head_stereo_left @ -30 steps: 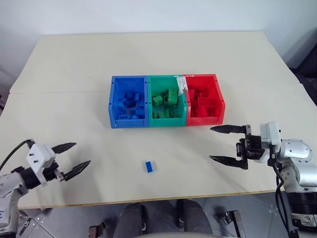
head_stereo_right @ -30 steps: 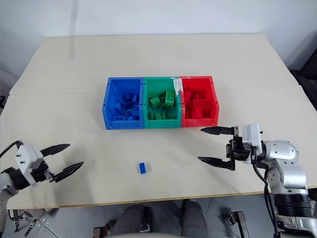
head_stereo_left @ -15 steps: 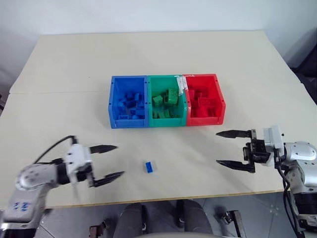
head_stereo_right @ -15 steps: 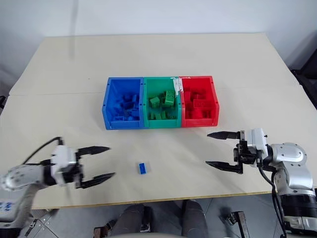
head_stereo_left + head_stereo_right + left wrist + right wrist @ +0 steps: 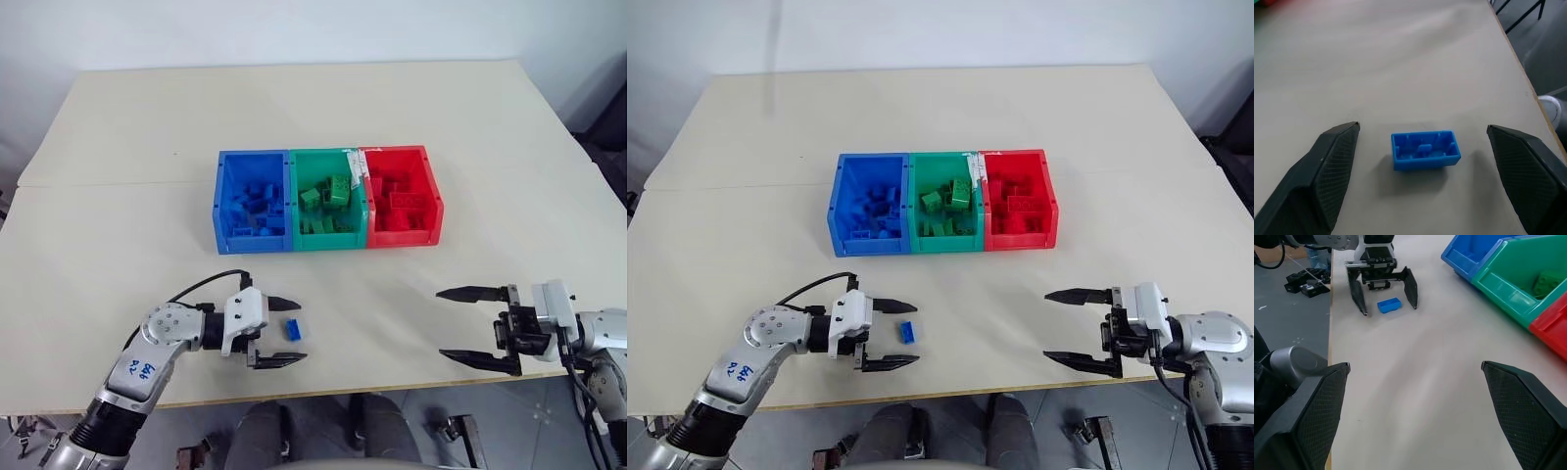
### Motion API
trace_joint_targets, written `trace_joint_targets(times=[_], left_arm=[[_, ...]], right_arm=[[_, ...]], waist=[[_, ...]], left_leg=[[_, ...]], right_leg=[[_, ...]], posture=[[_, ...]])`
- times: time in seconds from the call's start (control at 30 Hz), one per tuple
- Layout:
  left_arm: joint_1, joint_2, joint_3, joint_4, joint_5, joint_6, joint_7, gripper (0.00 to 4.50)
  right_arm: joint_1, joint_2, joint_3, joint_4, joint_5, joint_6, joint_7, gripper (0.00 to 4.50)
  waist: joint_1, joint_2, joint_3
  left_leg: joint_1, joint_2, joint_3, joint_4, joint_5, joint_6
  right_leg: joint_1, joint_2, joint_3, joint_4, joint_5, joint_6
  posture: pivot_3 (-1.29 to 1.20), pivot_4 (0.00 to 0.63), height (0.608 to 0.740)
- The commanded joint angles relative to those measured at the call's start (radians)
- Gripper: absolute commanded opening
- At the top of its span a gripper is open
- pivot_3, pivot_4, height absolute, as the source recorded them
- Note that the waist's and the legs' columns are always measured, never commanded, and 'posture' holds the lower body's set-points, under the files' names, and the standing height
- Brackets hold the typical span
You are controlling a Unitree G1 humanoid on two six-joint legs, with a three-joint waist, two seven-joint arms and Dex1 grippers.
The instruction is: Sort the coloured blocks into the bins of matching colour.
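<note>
Left gripper (image 5: 287, 331) straddling the blue block (image 5: 292, 329)
Its jaws are standing wide, touching nothing; right gripper (image 5: 460, 324) is hanging wide open over the bench (image 5: 392, 304)

Blue block (image 5: 293, 329) lying alone, hollow side up, near worktop's (image 5: 294, 108) front edge. Blue (image 5: 253, 201), green (image 5: 328, 199), red (image 5: 402, 196) bins touching in row farther back, left to right, each holding matching blocks.

Table (image 5: 137, 147): beige, bearing | blue bin (image 5: 252, 201), green bin (image 5: 328, 199), red bin (image 5: 402, 196) sitting touching in row | blue block (image 5: 292, 330) lying near front edge
</note>
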Motion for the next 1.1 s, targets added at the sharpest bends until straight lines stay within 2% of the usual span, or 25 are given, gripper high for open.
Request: trace_joint_targets(times=[0.03, 0.23, 0.43, 0.6, 0.8, 0.97, 1.1], left_arm=[[0.007, -0.004, -0.014, 0.003, 0.008, -0.001, 0.003, 3.25], [0.022, -0.005, -0.001, -0.008, 0.004, -0.007, 0.019, 1.46], [-0.005, -0.035, 0.139, -0.004, -0.097, -0.022, 0.066, 1.46], [-0.160, -0.066, 0.281, 0.049, -0.149, 0.094, 0.222, 1.46], [-0.442, -0.128, 0.280, 0.241, -0.108, 0.114, 0.326, 1.46], [-0.551, -0.170, 0.257, 0.390, -0.032, 0.078, 0.392, 1.46], [-0.564, -0.182, 0.267, 0.409, -0.035, 0.078, 0.396, 2.72]], right_arm=[[0.008, -0.010, -0.033, -0.035, 0.016, -0.003, -0.005, 4.50], [-0.025, 0.006, 0.001, -0.037, 0.017, 0.001, -0.008, 4.50], [-0.091, 0.050, 0.029, -0.049, 0.035, 0.031, -0.050, 4.50], [-0.180, 0.123, -0.003, -0.076, 0.079, 0.118, -0.213, 4.50], [-0.228, 0.172, 0.000, -0.086, 0.048, 0.097, -0.301, 4.50], [-0.248, 0.173, 0.013, -0.129, 0.049, 0.109, -0.318, 4.50], [-0.246, 0.159, 0.005, -0.131, 0.048, 0.107, -0.306, 4.50]], waist=[[0.000, 0.000, 0.000], [0.000, 0.000, 0.000], [-0.001, 0.000, 0.000], [0.003, 0.000, 0.000], [0.014, 0.000, 0.000], [0.018, 0.000, 0.000], [0.018, -0.001, 0.000]], left_leg=[[0.000, 0.000, 0.000, 0.000, 0.000, 0.000], [0.000, 0.000, 0.000, 0.000, 0.000, 0.000], [0.000, 0.001, 0.000, 0.000, 0.000, 0.000], [-0.001, 0.001, -0.001, 0.002, 0.001, 0.000], [-0.002, -0.004, -0.001, 0.001, 0.001, 0.001], [-0.003, -0.005, 0.003, 0.000, 0.001, 0.001], [-0.004, -0.004, 0.006, -0.001, 0.001, 0.001]], right_leg=[[0.000, 0.000, 0.000, 0.000, 0.000, 0.000], [0.000, 0.000, 0.000, 0.000, 0.000, 0.000], [0.000, 0.000, 0.000, 0.000, 0.000, 0.000], [0.000, 0.000, 0.000, 0.002, 0.000, 0.000], [0.000, 0.001, -0.001, 0.003, 0.001, 0.001], [0.000, 0.003, -0.002, 0.000, 0.001, 0.002], [0.000, 0.004, -0.002, -0.001, 0.001, 0.002]], posture=[[0.00, 0.150, 0.740], [0.00, 0.150, 0.740], [0.00, 0.150, 0.740], [0.00, 0.150, 0.740], [0.00, 0.150, 0.740], [0.00, 0.150, 0.740], [0.00, 0.150, 0.740]])
